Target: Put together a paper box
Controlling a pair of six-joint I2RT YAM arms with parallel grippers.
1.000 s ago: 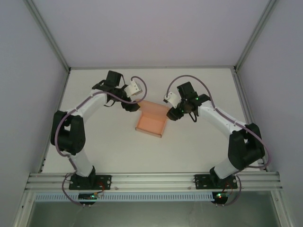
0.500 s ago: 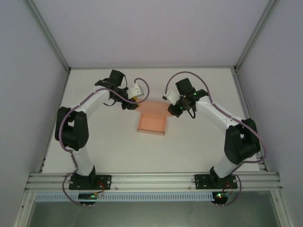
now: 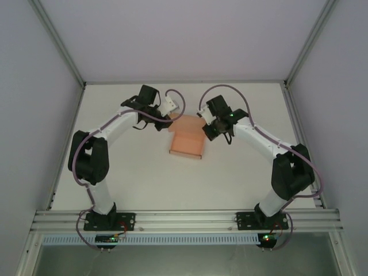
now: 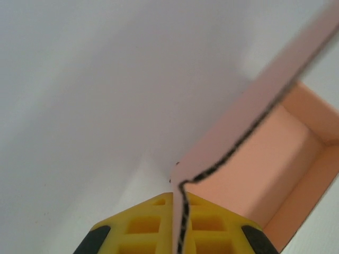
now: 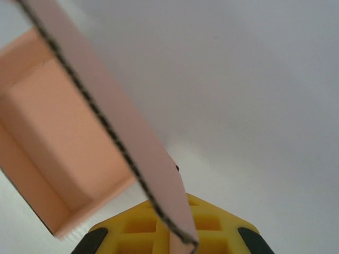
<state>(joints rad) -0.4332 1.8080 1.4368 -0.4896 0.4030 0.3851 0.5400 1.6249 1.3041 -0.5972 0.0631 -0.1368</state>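
right gripper [image 5: 177, 233] at bottom edge, yellow fingers [image 5: 217, 225] closed on a thin flap [image 5: 124, 121] of the paper box [image 5: 58, 132]. flap runs tilted from upper left down to the fingers, dark speckled edge facing camera. open salmon-pink box interior lies left of it. white table [image 5: 254, 79] beyond.

You have bright, even, diffuse light; the top view is sharp, with only faint soft shadows on the table [image 3: 230, 178]. In both wrist views the paper box [image 4: 286, 153] looks soft, its raised flap blurring toward the frame corner.
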